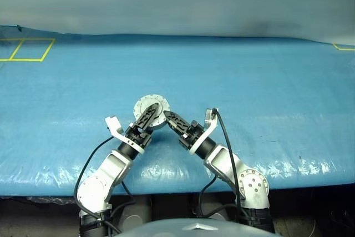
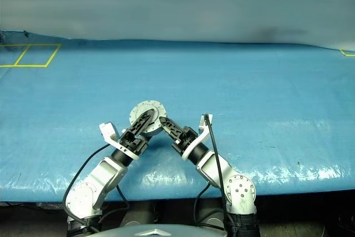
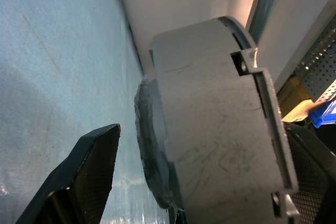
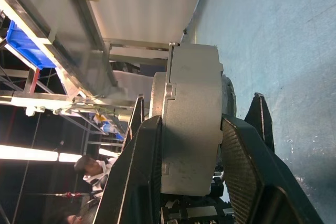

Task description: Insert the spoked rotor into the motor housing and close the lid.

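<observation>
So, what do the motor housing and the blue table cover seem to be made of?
The motor housing looks like cast or machined metal: dull grey, matte, with fine scratches and sharp notched edges. The lid on top looks like brighter silvery metal. The blue table cover seems a thin plastic sheet or film: it wrinkles and shines near the front edge, though coated fabric is possible.

The motor housing [image 1: 151, 111] sits between the left gripper [image 1: 148, 116] and right gripper [image 1: 173, 120], above the table [image 1: 266, 109]
</observation>
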`<state>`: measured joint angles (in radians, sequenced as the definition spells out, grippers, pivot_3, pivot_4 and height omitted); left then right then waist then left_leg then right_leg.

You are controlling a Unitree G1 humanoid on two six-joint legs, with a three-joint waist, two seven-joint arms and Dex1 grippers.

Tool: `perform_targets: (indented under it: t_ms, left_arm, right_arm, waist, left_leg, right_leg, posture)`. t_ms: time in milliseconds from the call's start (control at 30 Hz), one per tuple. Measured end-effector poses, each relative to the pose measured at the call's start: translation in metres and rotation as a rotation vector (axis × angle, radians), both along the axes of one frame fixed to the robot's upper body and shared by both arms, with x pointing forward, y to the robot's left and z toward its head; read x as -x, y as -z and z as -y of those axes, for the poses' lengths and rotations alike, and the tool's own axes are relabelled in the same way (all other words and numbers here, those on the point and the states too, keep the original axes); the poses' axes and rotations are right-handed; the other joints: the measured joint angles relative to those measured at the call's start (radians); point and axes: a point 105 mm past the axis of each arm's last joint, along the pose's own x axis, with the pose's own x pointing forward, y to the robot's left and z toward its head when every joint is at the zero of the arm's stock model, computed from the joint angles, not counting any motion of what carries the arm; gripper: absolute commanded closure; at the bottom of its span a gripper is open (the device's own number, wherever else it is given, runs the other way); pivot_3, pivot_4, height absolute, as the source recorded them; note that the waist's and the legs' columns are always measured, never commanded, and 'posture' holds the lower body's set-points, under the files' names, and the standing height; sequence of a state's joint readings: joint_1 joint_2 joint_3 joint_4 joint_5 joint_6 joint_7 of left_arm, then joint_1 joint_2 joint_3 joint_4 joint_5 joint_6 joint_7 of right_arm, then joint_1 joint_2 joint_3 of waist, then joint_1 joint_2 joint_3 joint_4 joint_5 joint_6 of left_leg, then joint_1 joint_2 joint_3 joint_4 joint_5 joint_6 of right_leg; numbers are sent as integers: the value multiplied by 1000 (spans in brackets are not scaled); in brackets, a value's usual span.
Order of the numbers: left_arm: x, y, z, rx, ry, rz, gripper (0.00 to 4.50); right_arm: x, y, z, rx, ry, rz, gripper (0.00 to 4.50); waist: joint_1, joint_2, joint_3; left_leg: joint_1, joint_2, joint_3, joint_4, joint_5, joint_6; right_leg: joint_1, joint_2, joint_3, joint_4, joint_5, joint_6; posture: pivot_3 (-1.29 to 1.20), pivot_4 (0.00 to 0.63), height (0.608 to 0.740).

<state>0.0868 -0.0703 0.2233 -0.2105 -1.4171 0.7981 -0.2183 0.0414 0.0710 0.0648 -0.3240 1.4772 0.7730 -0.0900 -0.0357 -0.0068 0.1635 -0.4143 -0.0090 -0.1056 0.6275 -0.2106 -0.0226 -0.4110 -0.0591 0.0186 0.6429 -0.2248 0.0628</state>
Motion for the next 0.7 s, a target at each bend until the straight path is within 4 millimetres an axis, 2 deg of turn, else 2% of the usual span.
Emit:
perform_targets:
  t_ms: [67,200,267,300,367,500,600,700]
  left_arm:
    - [0,-1,0,14,5,-1,577]
    - [1,-2,2,39,12,-8,1900]
    - [1,-3,2,51,13,-7,1949]
    - [1,-3,2,57,9,-10,1949]
    - [1,-2,1,59,2,-19,1958]
    - [1,5,-5,45,-40,-56,1993]
    - [-4,9,-13,14,-92,-80,1996]
    - [-15,6,-22,-17,-136,-75,2002]
  right_arm:
    - [0,1,1,6,5,-2,3224]
    - [0,5,2,20,17,-6,3224]
    - [0,4,3,14,18,7,3224]
    - [0,4,4,19,20,20,2686]
    - [0,5,6,26,28,29,2304]
    - [-2,4,16,63,64,80,1017]
    - [-1,13,28,299,79,200,45]
    - [2,31,39,528,92,300,0]
  waist:
    - [0,0,0]
    - [0,0,0]
    - [0,0,0]
    - [0,0,0]
    - [0,0,0]
    - [0,0,0]
    - [5,0,0]
    - [12,0,0]
  left_leg:
    - [0,0,0,0,0,0]
    - [0,0,0,0,0,0]
    - [0,0,0,0,0,0]
    - [0,0,0,0,0,0]
    - [0,0,0,0,0,0]
    - [0,0,0,0,0,0]
    - [0,-1,0,1,0,0]
    - [0,0,0,1,0,0]
  right_leg:
    - [0,0,0,0,0,0]
    - [0,0,0,0,0,0]
    - [0,0,0,0,0,0]
    - [0,0,0,0,0,0]
    - [0,0,0,0,0,0]
    - [0,0,0,0,0,0]
    - [0,0,0,0,0,0]
    - [0,0,0,0,0,0]
  posture:
    - [0,150,740]
    - [0,150,740]
    - [0,150,740]
    - [0,150,740]
    - [0,150,740]
    - [0,150,740]
    - [0,150,740]
    - [0,150,740]
